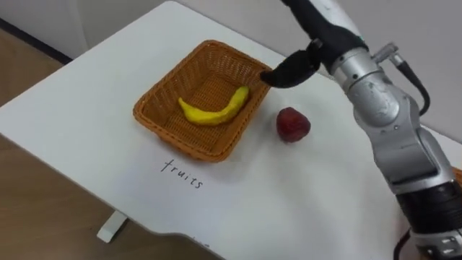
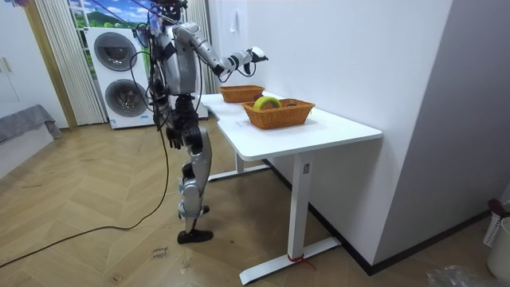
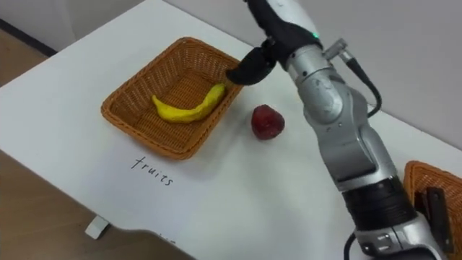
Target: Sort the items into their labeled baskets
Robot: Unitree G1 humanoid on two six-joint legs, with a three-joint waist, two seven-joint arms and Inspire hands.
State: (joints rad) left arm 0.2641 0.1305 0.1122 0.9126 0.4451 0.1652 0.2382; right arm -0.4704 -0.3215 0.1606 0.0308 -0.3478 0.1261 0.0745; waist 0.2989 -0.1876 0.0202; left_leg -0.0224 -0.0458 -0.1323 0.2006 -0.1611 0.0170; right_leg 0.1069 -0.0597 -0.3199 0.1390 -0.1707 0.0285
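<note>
White table (image 1: 86,108), smooth top, standing against a pale wall (image 2: 358,56). Wood floor (image 2: 96,199) in a herringbone pattern. Two washing machines (image 2: 119,72) stacked behind the robot, a curtain (image 2: 56,64) beside them. The robot stands upright at the left long side of the table in the room view, one arm held out over the top. On the table: a woven orange-brown fruit basket (image 1: 180,141) with a handwritten word (image 1: 182,174) on the surface just in front of it. A banana (image 1: 213,112) lies inside, curved, its tip toward the basket's right side. A red fruit (image 1: 293,124) sits on the bare table just beside the basket's right edge, outside it; its kind is hard to tell. The right hand (image 1: 292,71) hangs over the basket's far right corner, above both fruits and touching neither. Its dark fingers (image 3: 244,71) point level, away from the robot, loosely extended, with nothing held. The palm is turned away, so the finger spread is hard to judge. A second basket (image 3: 426,180) stands well apart on the robot's right, cut off at the picture's edge. A dark item (image 3: 436,206) lies in it, too little showing to name. The room view also shows a yellow-green thing (image 2: 269,101) in that basket. The right forearm hides part of the table behind it.
</note>
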